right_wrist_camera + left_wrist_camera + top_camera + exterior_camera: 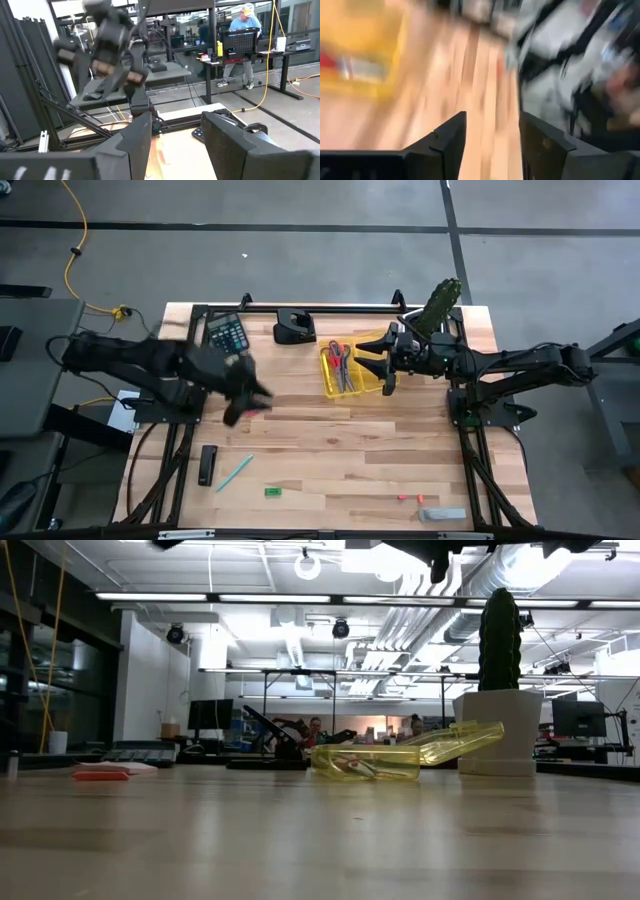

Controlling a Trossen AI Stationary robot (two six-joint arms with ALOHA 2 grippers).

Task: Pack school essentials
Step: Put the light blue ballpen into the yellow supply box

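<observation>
A clear yellow case [345, 370] lies open at the table's middle far part, with red-handled and blue-handled scissors [339, 355] inside. My right gripper [385, 370] hovers open at the case's right edge. My left gripper [245, 395], blurred, is open above the board left of the case, with bare wood showing between its fingers [492, 125]. A small pink thing [263, 408] shows just beside it; I cannot tell whether they touch. A teal pencil [236, 472], a green eraser [272, 492] and pink bits [412, 498] lie near the front edge.
A black calculator [228, 333] and a black desk tool [294, 327] sit at the far edge. A cactus in a white pot [440, 305] stands behind the right arm. A flat black bar [207, 464] lies front left, a grey piece [442, 515] front right.
</observation>
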